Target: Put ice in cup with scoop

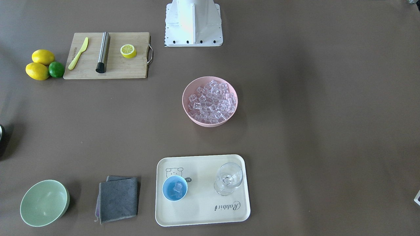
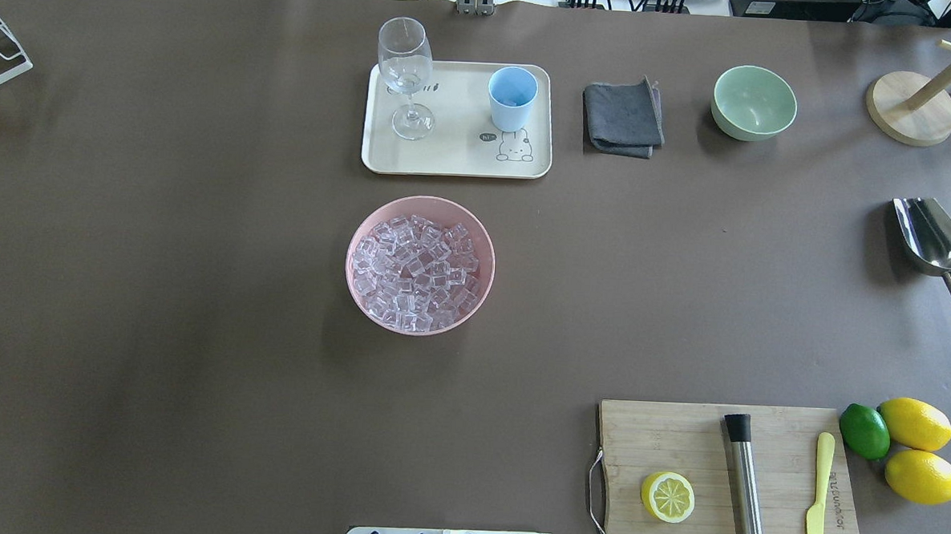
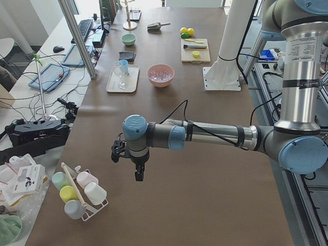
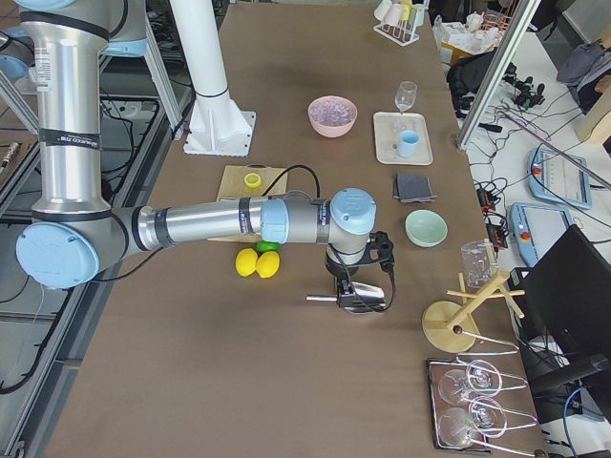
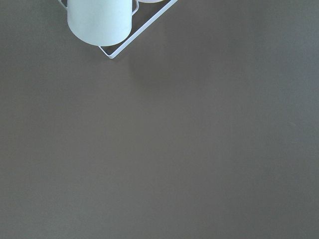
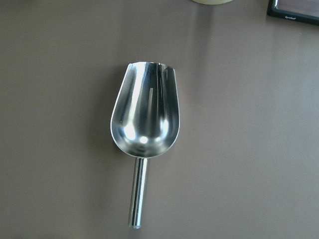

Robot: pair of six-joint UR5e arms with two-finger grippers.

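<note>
The steel scoop [image 2: 930,239] lies empty on the table at the right end, handle toward the robot; it fills the right wrist view [image 6: 144,114]. The light-blue cup [image 1: 175,187] stands on the cream tray [image 1: 203,213] with a few ice cubes in it. Most of the ice [image 1: 211,100] is heaped in the pink bowl [image 1: 229,118] at mid-table. My right gripper [image 4: 358,281] hangs just above the scoop, seen only in the exterior right view; I cannot tell its jaws. My left gripper [image 3: 137,174] hangs over the table's left end, far from the cup; I cannot tell its jaws.
A stemmed glass [image 1: 228,178] shares the tray. A grey cloth [image 1: 118,198] and a pale green bowl [image 1: 44,202] lie beside it. A cutting board [image 1: 108,55] carries a steel cylinder, half lemon and yellow knife, with lemons and a lime [image 1: 56,69] next to it. A cup rack [image 5: 102,25] stands near my left gripper.
</note>
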